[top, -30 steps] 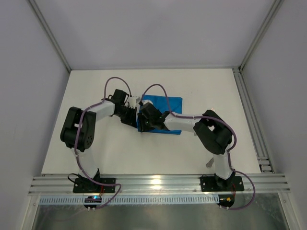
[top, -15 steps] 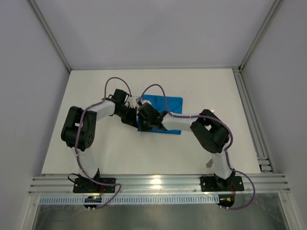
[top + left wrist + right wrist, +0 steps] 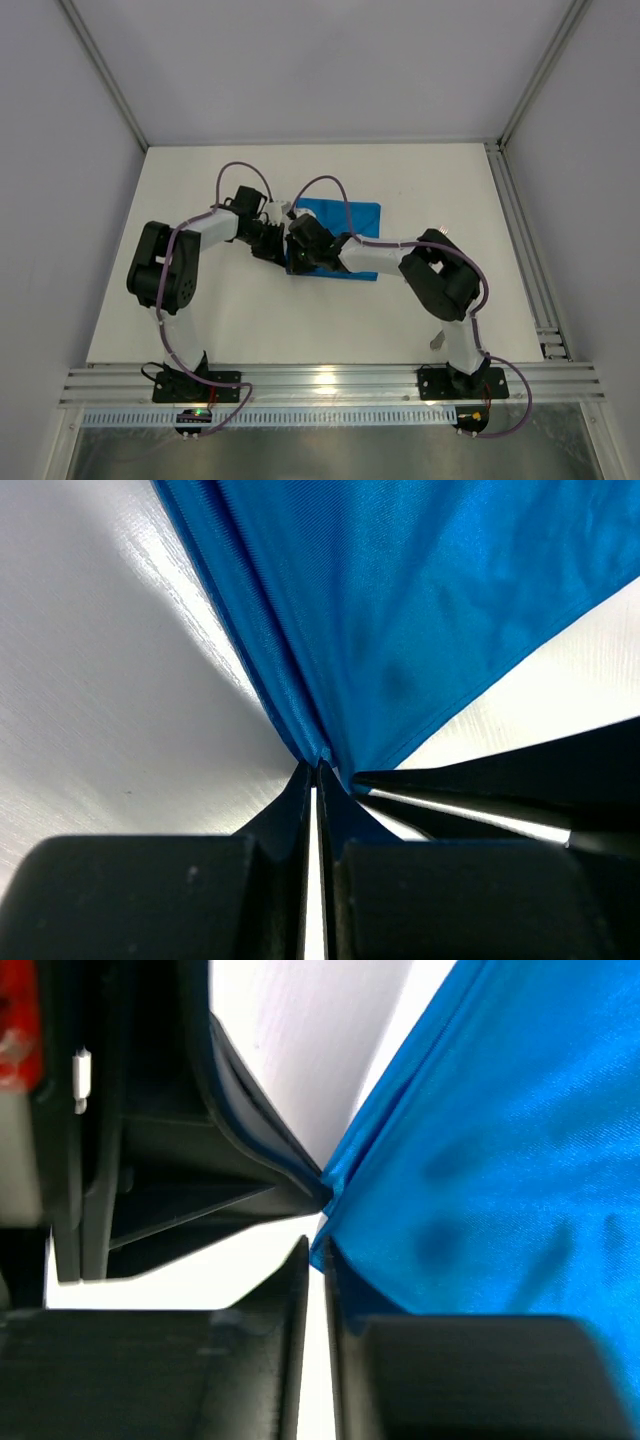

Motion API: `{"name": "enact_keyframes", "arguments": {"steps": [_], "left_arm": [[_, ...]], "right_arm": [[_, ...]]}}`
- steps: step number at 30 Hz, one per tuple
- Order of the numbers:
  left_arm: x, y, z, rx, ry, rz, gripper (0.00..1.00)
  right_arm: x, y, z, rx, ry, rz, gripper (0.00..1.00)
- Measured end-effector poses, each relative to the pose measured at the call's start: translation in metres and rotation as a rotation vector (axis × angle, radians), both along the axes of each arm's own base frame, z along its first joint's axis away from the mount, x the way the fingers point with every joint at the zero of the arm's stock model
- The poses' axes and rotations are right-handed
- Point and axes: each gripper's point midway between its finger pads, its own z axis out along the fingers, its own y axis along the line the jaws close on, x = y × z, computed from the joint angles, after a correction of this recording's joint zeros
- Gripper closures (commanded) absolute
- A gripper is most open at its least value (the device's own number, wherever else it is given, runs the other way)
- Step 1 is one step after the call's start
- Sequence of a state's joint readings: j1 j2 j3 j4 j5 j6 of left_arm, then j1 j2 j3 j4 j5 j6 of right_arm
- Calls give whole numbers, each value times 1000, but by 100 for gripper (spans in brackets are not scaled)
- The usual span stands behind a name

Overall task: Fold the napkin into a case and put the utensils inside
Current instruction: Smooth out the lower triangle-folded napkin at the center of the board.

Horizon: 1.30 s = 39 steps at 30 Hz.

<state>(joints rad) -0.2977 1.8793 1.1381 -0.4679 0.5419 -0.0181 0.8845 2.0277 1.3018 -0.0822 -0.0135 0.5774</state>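
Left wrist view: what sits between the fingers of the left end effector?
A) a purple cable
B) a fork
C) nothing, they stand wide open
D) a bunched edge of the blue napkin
D: the left end effector is shut, and the gathered edge of the napkin runs straight down into its closed fingertips.

On the table (image 3: 430, 190) centre the napkin (image 3: 352, 217), left claw (image 3: 277, 242) at its left edge, right claw (image 3: 298, 250) just beside it

Robot lab cell: white table (image 3: 420, 310), aluminium rails (image 3: 330, 382), plain grey enclosure walls (image 3: 320, 60).
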Motion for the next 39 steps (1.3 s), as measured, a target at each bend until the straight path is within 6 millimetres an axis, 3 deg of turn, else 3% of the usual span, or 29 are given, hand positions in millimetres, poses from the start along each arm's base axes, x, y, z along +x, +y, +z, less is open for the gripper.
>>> {"name": "enact_keyframes", "arguments": {"steps": [3,10,17,26,36,39], "left_arm": [[-2,1,0,-15,19,4,100],[-10,8,-1,-23,53,-12,100],[-21,6,-2,-49,89,-36,100],[-28,6,-2,-61,122,-38,100],[-29,6,-2,-68,129,-38,100],[-29,6,-2,-70,130,-38,100]], "right_arm": [[-3,-4,6,11,-18,-7,67],[-15,-5,29,-24,-161,33,56],[-32,9,32,-105,-249,98,56],[-27,-1,8,-234,-290,96,57],[-24,-5,-5,-294,-306,110,66],[-21,-4,-5,-298,-312,106,76]]}}
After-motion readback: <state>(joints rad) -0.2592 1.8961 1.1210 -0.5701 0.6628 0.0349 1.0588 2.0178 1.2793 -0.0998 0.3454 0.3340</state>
